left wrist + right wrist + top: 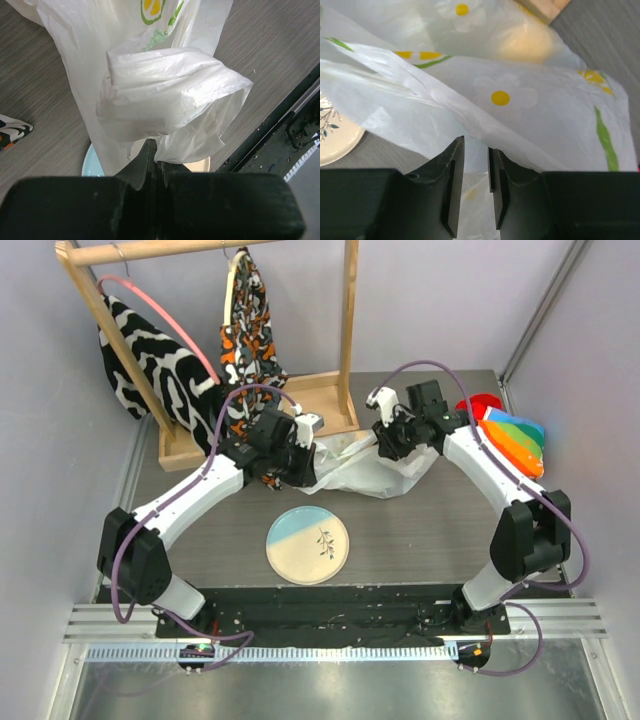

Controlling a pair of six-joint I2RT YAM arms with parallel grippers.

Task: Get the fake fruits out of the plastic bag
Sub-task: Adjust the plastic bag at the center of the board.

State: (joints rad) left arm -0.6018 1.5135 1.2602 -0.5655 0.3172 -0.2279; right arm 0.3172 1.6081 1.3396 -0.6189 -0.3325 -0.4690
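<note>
Pinching a fold of plastic bag [165, 95] shut in left gripper [152, 150]; poised with right gripper [476, 150] narrowly parted at the film's edge, yellow fruit [525, 44] bagged beyond its fingertips

Bright, even light; blurry near foregrounds.

top cam: it's hanging high up behind me, looking down on the whole table [420, 540]
left wrist cam: I'm staring at the plastic bag [165, 100] from super close
right wrist cam: also pressing right up against it
shared: all three are catching bag and plate [308, 545]
</note>
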